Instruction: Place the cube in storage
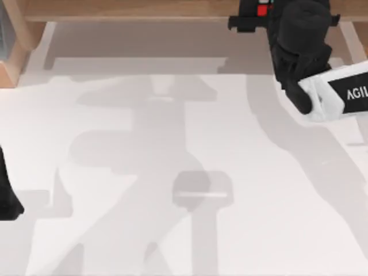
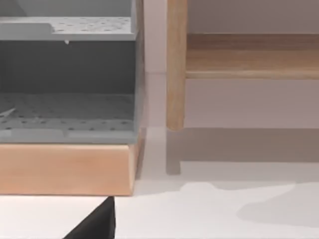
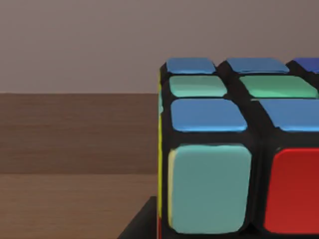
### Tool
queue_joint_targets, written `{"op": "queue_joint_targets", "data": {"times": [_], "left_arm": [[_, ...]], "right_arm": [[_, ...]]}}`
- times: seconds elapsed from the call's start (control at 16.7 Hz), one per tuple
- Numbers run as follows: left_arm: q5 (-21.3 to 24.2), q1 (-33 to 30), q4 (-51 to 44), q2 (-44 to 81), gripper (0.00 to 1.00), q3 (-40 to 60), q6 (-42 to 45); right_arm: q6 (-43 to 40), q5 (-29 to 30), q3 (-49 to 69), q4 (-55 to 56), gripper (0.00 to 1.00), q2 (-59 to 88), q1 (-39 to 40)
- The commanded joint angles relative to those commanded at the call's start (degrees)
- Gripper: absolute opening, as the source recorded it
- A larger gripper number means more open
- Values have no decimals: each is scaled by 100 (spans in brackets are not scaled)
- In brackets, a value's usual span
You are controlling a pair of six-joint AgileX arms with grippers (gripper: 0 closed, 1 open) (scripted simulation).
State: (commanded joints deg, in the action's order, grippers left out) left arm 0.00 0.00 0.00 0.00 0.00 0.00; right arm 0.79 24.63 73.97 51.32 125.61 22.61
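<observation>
Cube [image 3: 239, 149] close before right wrist camera, above a wooden surface [image 3: 75, 149], apparently grasped by the right gripper [image 1: 270, 17] at far right of table [image 1: 230, 172]; left arm [image 1: 7, 195] at left edge

A grey perforated storage bin [image 2: 67, 107] sits on a wooden base [image 2: 65, 169] — beside it, a wooden post [image 2: 176, 64].

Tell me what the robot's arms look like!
The right arm at the table's far right is chunky and black, with a white shell carrying black-banded white letters "AGIL" and a cube with a red sticker at its tip. The left arm is a plain black shape at the left edge.
</observation>
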Motion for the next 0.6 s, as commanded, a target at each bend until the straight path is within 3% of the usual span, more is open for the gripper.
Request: {"op": "queue_joint_targets", "data": {"times": [0.12, 0.6], "left_arm": [[0, 0, 0, 0, 100, 0, 0], [0, 0, 0, 0, 100, 0, 0]], "right_arm": [[0, 0, 0, 0, 0, 0, 0], [9, -3, -3, -1, 0, -12, 17]]}}
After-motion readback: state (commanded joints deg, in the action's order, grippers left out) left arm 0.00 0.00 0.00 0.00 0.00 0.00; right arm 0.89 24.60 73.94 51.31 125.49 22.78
